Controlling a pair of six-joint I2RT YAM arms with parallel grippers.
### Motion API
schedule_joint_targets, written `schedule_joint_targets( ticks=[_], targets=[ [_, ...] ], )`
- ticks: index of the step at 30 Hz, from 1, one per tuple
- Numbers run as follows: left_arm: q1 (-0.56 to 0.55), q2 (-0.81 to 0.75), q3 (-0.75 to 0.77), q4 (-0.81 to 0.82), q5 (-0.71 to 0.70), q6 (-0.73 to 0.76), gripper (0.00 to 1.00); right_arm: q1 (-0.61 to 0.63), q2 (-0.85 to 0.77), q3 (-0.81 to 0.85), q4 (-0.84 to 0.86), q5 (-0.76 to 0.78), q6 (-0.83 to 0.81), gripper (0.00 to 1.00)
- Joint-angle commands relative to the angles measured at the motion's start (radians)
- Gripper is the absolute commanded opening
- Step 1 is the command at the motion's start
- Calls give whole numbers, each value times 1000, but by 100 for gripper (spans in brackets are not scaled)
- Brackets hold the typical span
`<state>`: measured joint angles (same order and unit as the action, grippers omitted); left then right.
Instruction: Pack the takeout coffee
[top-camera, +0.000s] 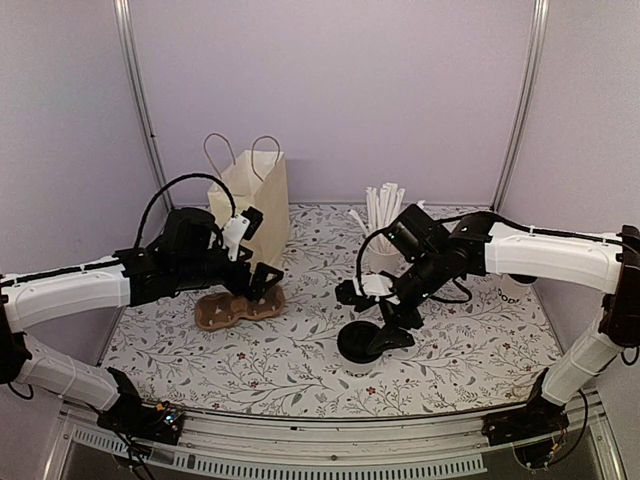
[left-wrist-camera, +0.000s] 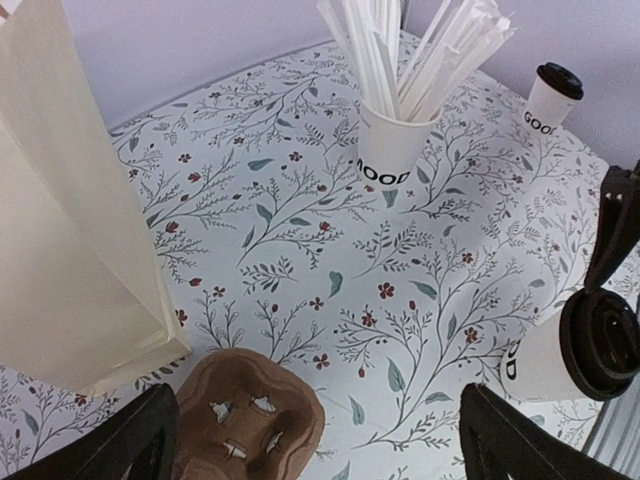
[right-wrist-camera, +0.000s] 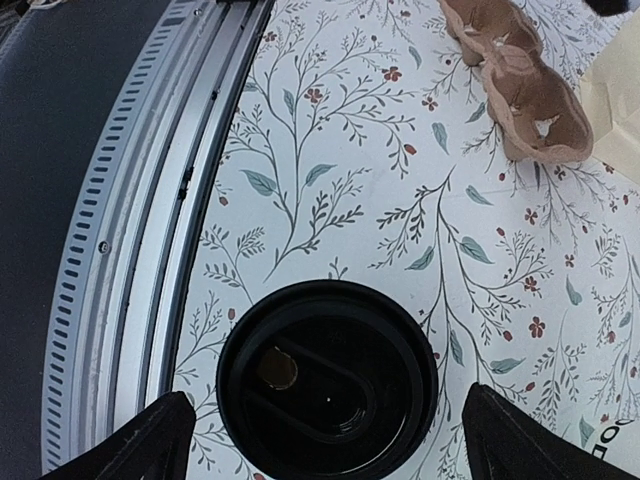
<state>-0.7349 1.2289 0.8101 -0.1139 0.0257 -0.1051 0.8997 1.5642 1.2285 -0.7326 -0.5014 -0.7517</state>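
Top external view showed the takeout coffee, a wide white paper cup with a black round plastic lid (top-camera: 365, 343), standing on the floral-patterned table cover (top-camera: 300, 372) near the front edge, right of centre. The right gripper (top-camera: 388, 328) hung directly over it. In the right wrist view its fingers (right-wrist-camera: 140, 440) were spread wide on either side of the lid (right-wrist-camera: 328, 378), clear of it and gripping nothing.

Behind the coffee stood a white paper cup bristling with long white straws (top-camera: 383, 225), and a narrower white lidded cup (left-wrist-camera: 552, 95) stood further right. To the left lay a brown moulded-card cup carrier (top-camera: 238, 308), just in front of a cream paper bag with handles (top-camera: 252, 205). The left gripper (top-camera: 262, 285) hovered above the carrier, jaws fully apart and empty.

The coffee stood upright, long axis vertical, lid upward. Its dark lettering (left-wrist-camera: 510, 365) faced the left arm.
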Motion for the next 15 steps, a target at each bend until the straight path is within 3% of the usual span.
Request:
schedule_joint_targets(
  ticks=[1,12,15],
  targets=[
    [8,-3,16,75,48,4,99,34,33,18,-54,90,-16,98],
    [7,3,23,55,54,10,99,53,56,9,-32,133,0,96],
    [9,11,23,56,55,6,99,55,54,0,-22,147,3,90]
  ],
)
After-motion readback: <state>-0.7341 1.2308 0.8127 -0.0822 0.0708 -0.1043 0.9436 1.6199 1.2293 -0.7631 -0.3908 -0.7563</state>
